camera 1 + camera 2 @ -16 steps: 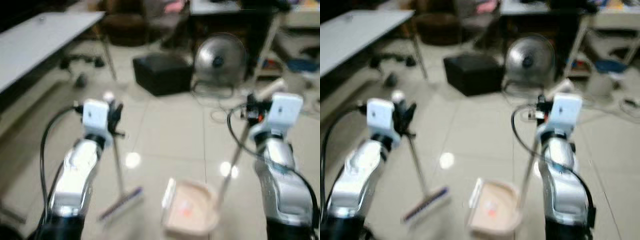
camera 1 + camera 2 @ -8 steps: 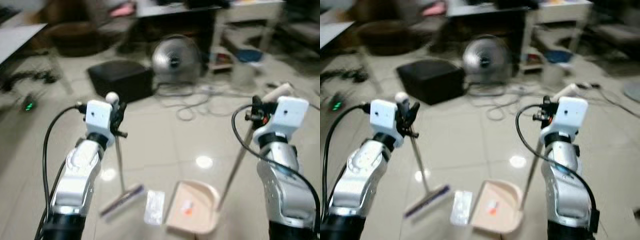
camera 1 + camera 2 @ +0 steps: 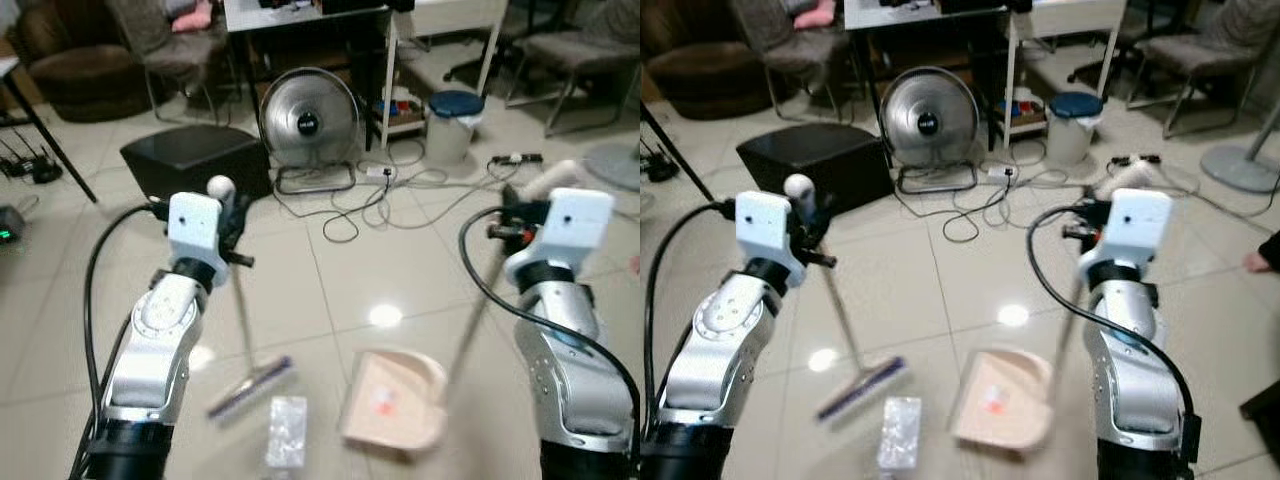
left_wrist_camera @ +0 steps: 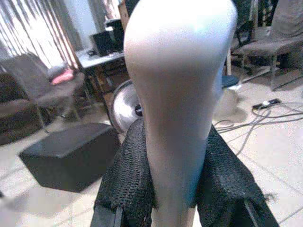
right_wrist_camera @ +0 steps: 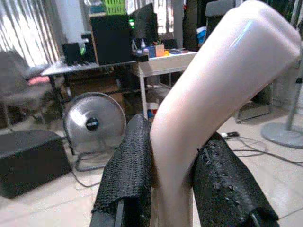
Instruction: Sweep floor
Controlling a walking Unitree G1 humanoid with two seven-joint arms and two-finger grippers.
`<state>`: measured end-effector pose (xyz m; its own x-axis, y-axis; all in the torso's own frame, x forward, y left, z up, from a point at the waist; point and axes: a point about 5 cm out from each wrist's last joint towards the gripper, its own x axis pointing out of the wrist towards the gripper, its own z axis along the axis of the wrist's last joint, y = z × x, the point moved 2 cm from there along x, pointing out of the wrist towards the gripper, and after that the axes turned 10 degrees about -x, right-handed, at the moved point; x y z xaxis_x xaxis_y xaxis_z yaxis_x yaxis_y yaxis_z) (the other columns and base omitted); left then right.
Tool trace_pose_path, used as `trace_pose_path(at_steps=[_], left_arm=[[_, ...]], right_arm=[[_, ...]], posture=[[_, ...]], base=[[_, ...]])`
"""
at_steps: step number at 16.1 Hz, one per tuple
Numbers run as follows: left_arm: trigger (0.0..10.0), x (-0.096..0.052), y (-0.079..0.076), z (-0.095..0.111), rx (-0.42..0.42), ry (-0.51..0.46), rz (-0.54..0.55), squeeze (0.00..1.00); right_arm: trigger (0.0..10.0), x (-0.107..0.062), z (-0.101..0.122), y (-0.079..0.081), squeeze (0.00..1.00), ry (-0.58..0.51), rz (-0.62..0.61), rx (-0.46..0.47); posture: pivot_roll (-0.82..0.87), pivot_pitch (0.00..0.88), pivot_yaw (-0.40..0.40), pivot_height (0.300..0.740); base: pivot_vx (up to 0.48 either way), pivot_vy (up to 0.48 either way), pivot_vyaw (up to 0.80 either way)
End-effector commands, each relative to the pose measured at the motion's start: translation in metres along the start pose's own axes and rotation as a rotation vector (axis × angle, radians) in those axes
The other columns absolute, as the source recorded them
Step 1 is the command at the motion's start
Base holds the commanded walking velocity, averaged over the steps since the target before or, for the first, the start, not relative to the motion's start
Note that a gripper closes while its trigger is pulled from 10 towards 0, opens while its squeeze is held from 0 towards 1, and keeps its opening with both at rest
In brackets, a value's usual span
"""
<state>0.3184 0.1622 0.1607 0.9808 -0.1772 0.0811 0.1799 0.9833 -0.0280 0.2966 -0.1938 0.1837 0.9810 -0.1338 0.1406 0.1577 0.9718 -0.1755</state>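
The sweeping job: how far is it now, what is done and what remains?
Done: nothing lies in the dustpan yet. In hand: the left gripper is shut on the broom handle, the right gripper on the dustpan's handle, both tools on the floor. Left: a clear plastic wrapper lies on the tiles between brush and pan, not yet swept in.

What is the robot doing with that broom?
It is sweeping the floor. Its left gripper has its jaws shut on the broom handle, with the brush end down on the tiles. Its right gripper is shut on the handle of a pink dustpan, which sits on the floor beside the broom. A crumpled clear wrapper lies on the tiles just in front of the brush, not yet in the dustpan.
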Motion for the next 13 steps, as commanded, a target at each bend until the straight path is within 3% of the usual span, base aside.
trace_pose_path(at_steps=[1, 4, 6, 8, 13], left_arm=[[10.0, 0.001, 0.005, 0.007, 0.016, -0.035, 0.025, 0.0], [10.0, 0.004, 0.017, 0.004, 0.04, -0.023, 0.095, 0.0], [10.0, 0.01, 0.027, -0.004, 0.001, -0.007, 0.177, 0.0], [10.0, 0.016, 0.034, -0.011, -0.027, -0.027, 0.244, 0.0], [10.0, 0.037, 0.032, -0.011, 0.014, -0.083, 0.266, 0.0]], right_arm=[[10.0, 0.002, 0.005, -0.003, 0.0, -0.032, 0.0, -0.044], [10.0, 0.007, 0.003, 0.006, 0.0, -0.07, 0.06, -0.076], [10.0, 0.012, -0.005, 0.01, 0.0, -0.085, 0.091, -0.042], [10.0, 0.014, -0.011, 0.02, 0.0, -0.124, 0.157, -0.069], [10.0, 0.032, -0.02, 0.04, 0.0, -0.18, 0.253, -0.133]], posture=[[-0.04, 0.0, 0.07, 0.74], [-0.02, 0.0, 0.075, 0.74], [0.01, 0.032, 0.066, 0.74], [0.03, 0.088, 0.066, 0.74], [0.1, 0.227, 0.093, 0.74]], base=[[0.0, 0.0, 0.0], [0.0, 0.0, 0.0], [0.0, 0.0, 0.0], [0.0, 0.0, 0.0], [0.0, 0.0, 0.0]])
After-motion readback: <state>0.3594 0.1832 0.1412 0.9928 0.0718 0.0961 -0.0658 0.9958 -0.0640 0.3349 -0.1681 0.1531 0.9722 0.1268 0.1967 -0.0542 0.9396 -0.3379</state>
